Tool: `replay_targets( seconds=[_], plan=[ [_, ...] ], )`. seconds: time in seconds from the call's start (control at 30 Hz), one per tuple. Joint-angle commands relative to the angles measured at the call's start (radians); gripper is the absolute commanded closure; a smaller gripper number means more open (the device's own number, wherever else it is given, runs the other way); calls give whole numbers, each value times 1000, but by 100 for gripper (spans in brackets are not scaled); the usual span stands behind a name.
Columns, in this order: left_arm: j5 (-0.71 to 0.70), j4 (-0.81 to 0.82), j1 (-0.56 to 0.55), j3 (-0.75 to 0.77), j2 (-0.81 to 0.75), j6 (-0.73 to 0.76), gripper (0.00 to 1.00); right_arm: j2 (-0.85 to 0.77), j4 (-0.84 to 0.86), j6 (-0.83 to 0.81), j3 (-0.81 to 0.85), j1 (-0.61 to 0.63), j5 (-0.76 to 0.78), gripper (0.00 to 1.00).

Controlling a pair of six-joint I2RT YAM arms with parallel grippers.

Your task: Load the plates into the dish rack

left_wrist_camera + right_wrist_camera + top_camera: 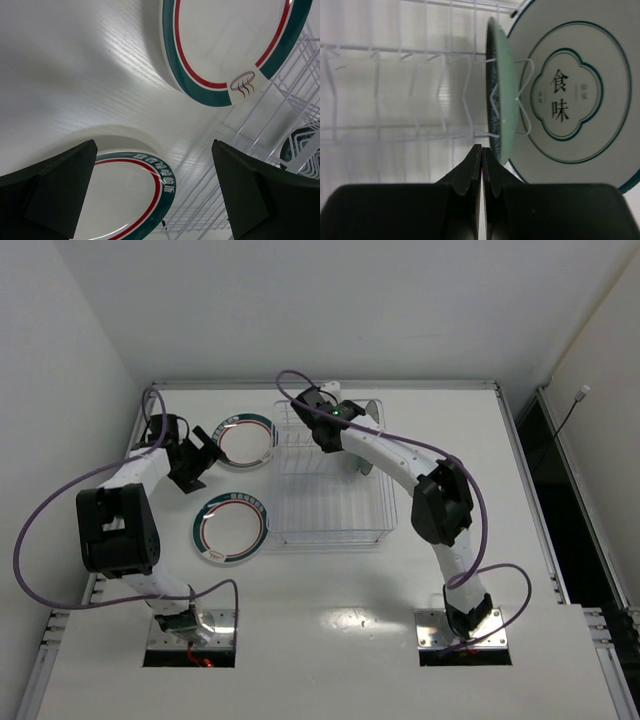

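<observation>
Two white plates with green-and-red rim bands lie flat on the table: the larger one (231,528) (120,200) nearer, the smaller one (245,440) (225,40) farther. My left gripper (207,448) (154,145) is open and empty, hovering between them. The clear dish rack (330,525) (260,130) (395,50) stands to their right. In it the teal-blue plate (499,85) (300,150) stands on edge between tines, with a pale plate (570,95) marked with black characters beside it. My right gripper (300,398) (481,147) is shut and empty above the rack's back left.
The table (330,600) is white, with a raised rail along its back and sides. White walls rise to the left and behind. Purple cables loop off both arms, one over the rack's back.
</observation>
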Motion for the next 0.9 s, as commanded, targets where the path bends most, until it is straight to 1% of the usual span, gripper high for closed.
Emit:
replay_targets(
  seconds=[0.0,0.17,0.23,0.33,0.37,0.4,0.43,0.47,0.5,0.53,0.6,0.63,0.73,0.8,0.87],
  plan=[
    [42,71,13,23,20,-35,0,14,-25,18,40,-23,65,100],
    [52,99,13,23,39,-45,0,-6,6,19,44,-45,65,100],
    [61,108,13,23,61,-45,0,24,-34,28,67,-54,75,100],
    [84,117,13,23,82,-45,0,15,-56,49,81,-63,98,100],
    [84,129,13,23,82,-45,0,-8,-27,49,45,-63,98,100],
    [84,129,13,23,95,-45,0,-78,71,37,6,-53,85,100],
    [84,140,13,23,95,-45,0,-118,179,4,-78,-52,36,100],
    [84,140,13,23,95,-45,0,-158,180,-9,-121,-52,4,100],
    [84,140,13,23,105,-45,0,-236,275,-9,-196,-52,-32,100],
    [93,149,13,32,115,-45,0,-271,315,-20,-230,-52,-106,100],
    [93,162,13,32,128,-45,0,-331,404,-20,-313,-52,-174,100],
    [93,172,13,41,141,-54,0,-382,424,-20,-334,-52,-223,100],
    [69,185,13,42,153,-66,0,-443,461,-20,-396,-43,-279,100],
    [9,185,13,42,176,-91,0,-502,461,-20,-436,-43,-291,100],
    [-1,198,13,51,191,-106,0,-543,461,-43,-459,-43,-291,100]
  ],
)
